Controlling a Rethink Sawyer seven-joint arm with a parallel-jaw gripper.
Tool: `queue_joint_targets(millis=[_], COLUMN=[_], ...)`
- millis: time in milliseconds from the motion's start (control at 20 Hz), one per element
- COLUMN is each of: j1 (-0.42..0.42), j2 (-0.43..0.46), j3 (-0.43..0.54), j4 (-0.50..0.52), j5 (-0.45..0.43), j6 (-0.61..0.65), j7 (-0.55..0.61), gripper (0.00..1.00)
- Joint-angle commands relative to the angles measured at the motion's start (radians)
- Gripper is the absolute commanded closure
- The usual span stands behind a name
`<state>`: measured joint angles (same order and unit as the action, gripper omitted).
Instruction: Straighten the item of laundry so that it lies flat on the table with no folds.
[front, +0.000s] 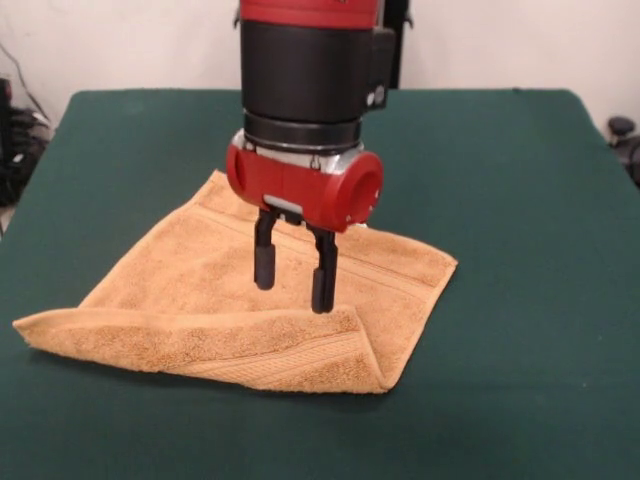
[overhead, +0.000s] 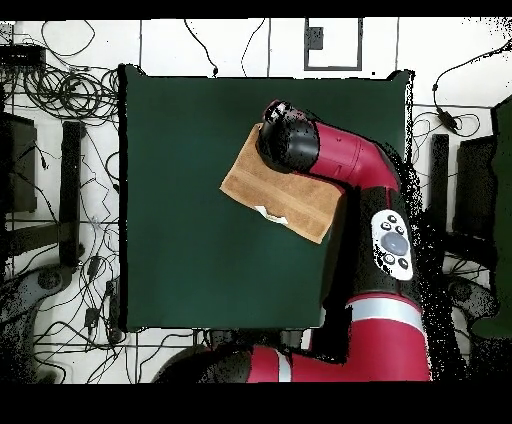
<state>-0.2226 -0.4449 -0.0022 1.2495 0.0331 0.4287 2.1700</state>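
Note:
The orange-tan towel (front: 200, 290) lies on the dark green table (front: 520, 250), with its near edge folded back over itself in a long band along the front. My gripper (front: 293, 282) hangs at a slight tilt over the towel's middle, just behind the fold. Its two black fingers (front: 264, 262) are apart and hold nothing. The tips are over the cloth; I cannot tell if they touch it. In the overhead view the towel (overhead: 285, 195) shows as a rectangle partly under my arm's wrist (overhead: 290, 140), with a small white tag (overhead: 265, 211) at its lower edge. The gripper itself is hidden there.
My red arm (overhead: 370, 190) reaches in from the table's right side in the overhead view. Cables and dark equipment (overhead: 60, 150) lie on the floor around the table. Bare green top extends on all sides of the towel.

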Motion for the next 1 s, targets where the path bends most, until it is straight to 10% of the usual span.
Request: queue_joint_targets(millis=[50, 1000], j1=[0.058, 0.069], j2=[0.063, 0.108], j3=[-0.003, -0.023], j4=[0.122, 0.108], j5=[0.063, 0.086], j6=[-0.062, -0.058], j7=[0.262, 0.215], gripper=[0.0, 0.0])
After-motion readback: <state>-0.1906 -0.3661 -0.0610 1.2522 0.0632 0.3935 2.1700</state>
